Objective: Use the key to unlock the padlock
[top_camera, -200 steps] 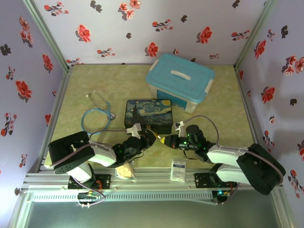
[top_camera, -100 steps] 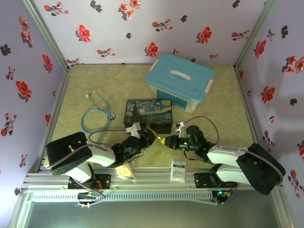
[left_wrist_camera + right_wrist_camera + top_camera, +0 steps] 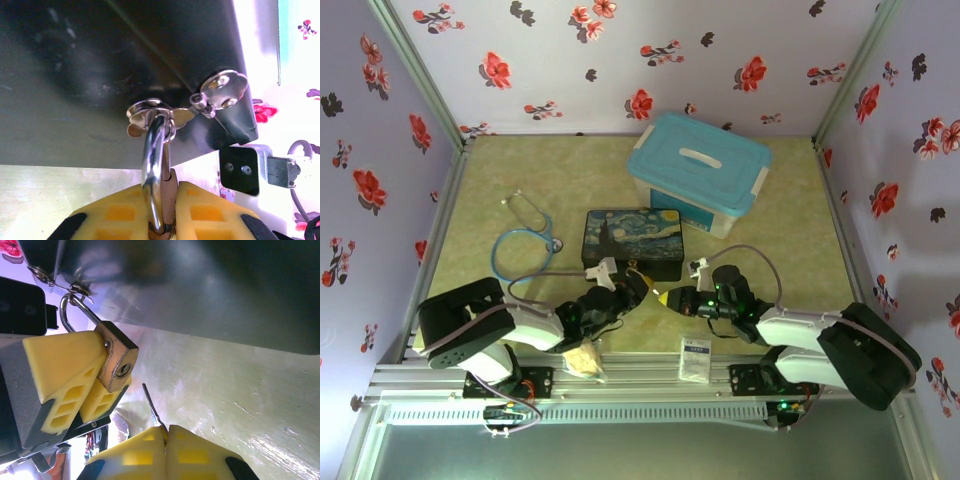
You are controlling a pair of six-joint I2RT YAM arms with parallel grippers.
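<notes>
The small brass padlock (image 3: 117,362) hangs by its silver shackle (image 3: 155,165) from the clasp (image 3: 150,112) on the front of the painted box (image 3: 633,243). My left gripper (image 3: 170,195) is shut on the padlock's body, its yellow pads (image 3: 65,370) on either side, and the keyhole faces the right wrist camera. My right gripper (image 3: 167,432) is shut on the thin grey key (image 3: 152,407). The key's blade sticks up toward the padlock, its tip a short way below and to the right of the keyhole. From above, both grippers (image 3: 638,285) (image 3: 665,297) meet in front of the box.
A white bin with a teal lid (image 3: 698,172) stands behind the painted box. A blue stethoscope (image 3: 525,240) lies to the box's left. A small white packet (image 3: 695,358) and a yellowish object (image 3: 582,360) lie at the near edge between the arm bases.
My right gripper has edged a little to the left, toward the padlock, with the key. The left gripper has stayed put on the padlock.
</notes>
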